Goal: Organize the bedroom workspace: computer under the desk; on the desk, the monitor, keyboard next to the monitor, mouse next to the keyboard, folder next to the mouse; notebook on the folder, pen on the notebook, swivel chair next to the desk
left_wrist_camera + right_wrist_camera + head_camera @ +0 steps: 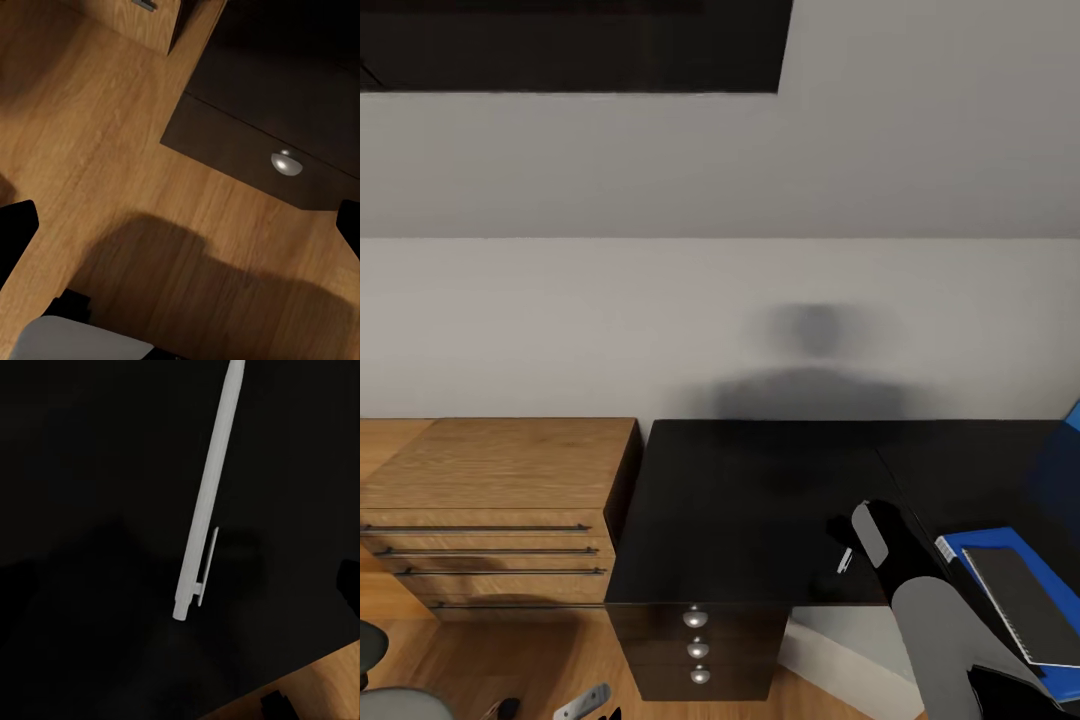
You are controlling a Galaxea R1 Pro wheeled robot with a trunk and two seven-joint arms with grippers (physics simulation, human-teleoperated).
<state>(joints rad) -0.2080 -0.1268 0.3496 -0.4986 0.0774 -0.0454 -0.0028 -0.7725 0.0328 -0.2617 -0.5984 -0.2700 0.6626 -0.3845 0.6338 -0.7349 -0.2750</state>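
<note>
Hovering over pen (206, 502), desk (740, 510) — jaws open

Glossy black desk (740, 500) bearing white pen (210, 495) near front edge, blue folder (972, 541) toward right.

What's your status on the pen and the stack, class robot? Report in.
Right gripper open above the pen, which lies on the desk. Notebook already on folder. Left gripper open over floor. Nothing blocking.
</note>
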